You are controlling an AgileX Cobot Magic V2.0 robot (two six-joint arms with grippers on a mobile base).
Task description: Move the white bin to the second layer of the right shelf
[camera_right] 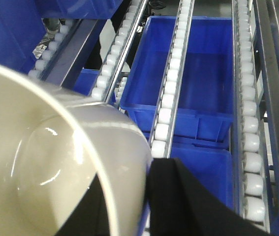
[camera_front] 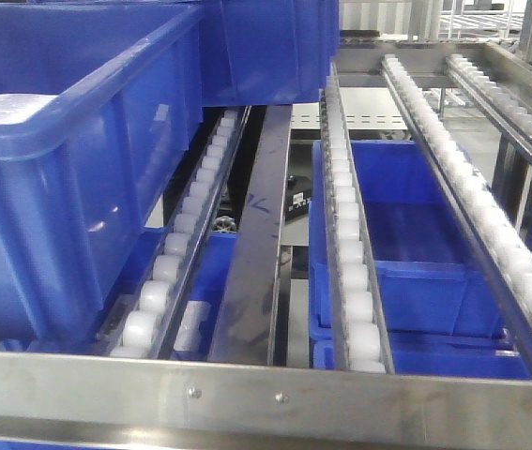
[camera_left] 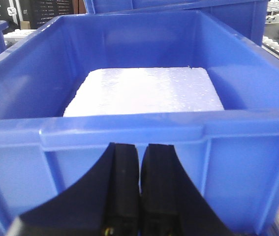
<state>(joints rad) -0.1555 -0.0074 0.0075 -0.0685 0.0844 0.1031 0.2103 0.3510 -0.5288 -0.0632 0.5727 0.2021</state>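
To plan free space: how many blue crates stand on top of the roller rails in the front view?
2. One blue crate is at the front left, and a second blue crate is directly behind it. More may sit outside the frame.

Front and right-wrist views share roller rails [camera_front: 348, 234], probably from above.

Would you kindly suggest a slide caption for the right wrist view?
Right claw grips the white bin by its wall above the roller rails, blue crates on the level below.
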